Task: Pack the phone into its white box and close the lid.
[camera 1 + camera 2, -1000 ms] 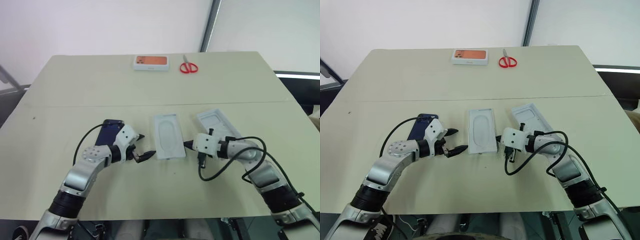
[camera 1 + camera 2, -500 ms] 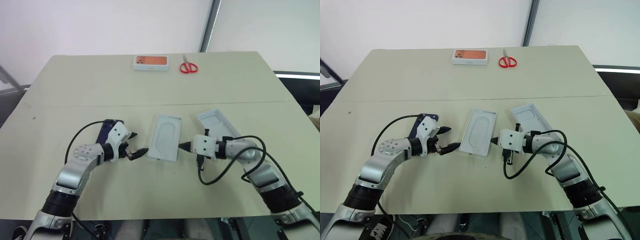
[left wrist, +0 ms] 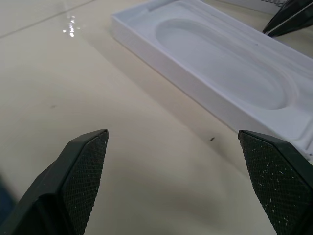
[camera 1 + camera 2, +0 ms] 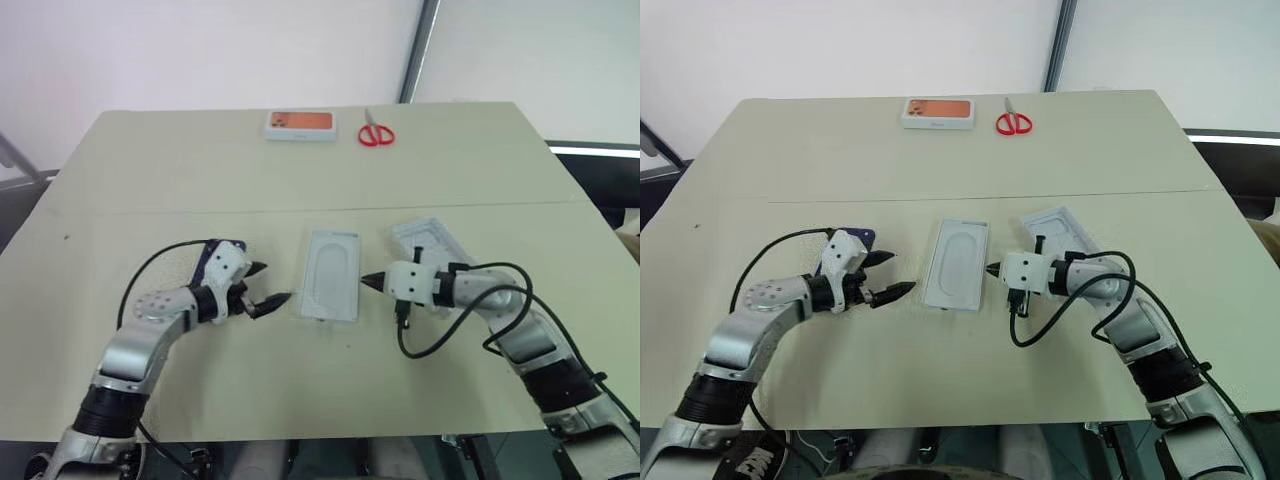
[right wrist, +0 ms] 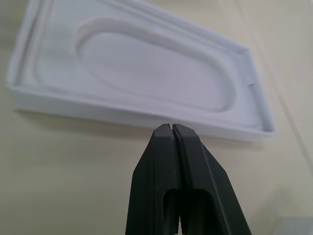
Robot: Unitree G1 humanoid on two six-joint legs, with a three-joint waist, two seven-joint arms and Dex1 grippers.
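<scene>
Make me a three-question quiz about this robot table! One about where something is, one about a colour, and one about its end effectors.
1. Where do the scissors lie?
A. at the table's far edge, beside the orange-topped box
B. between the two end effectors
C. on the phone

2. What colour are the scissors' handles?
A. blue
B. red
C. green

3. How does the right end effector stand?
A. wide open
B. shut on the scissors
C. shut, holding nothing

Answers: 1 A, both lie far from the arms. 2 B, the loops are red. 3 C, its fingers meet just short of the white moulded tray, while the left end effector stands open.
</scene>
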